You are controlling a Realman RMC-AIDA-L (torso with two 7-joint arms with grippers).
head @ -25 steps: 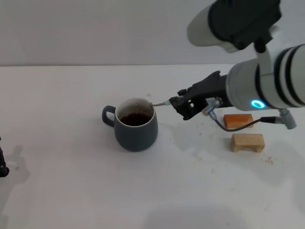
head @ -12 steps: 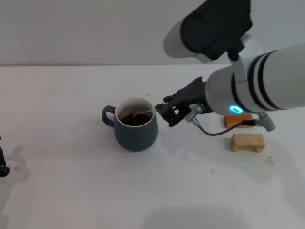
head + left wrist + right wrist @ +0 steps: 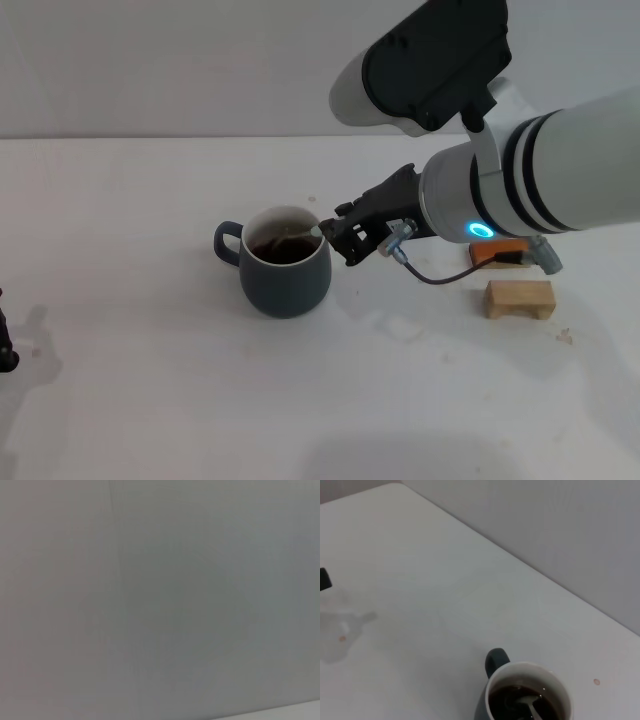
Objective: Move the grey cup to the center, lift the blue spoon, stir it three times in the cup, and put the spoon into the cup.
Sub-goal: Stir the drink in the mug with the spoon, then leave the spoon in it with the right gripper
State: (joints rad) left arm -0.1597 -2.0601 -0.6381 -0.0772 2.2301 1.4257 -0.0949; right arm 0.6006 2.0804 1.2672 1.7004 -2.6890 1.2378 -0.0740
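Blue spoon [image 3: 300,238] now deeper inside grey cup [image 3: 284,272], right gripper [image 3: 338,240] closer

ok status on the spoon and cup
Right gripper at cup rim, holding spoon, bowl in the coffee. Left gripper parked at table edge. Nothing in the way.

The blue spoon [image 3: 296,238] handle disappears inside the right hand [image 3: 340,240] (grip hidden); orange block [image 3: 497,254] is half covered.

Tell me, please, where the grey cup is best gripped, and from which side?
Grip the grey cup by its loop handle, coming from the robot's left. The handle juts out that way, while the right gripper and blue spoon crowd the rim's other side.
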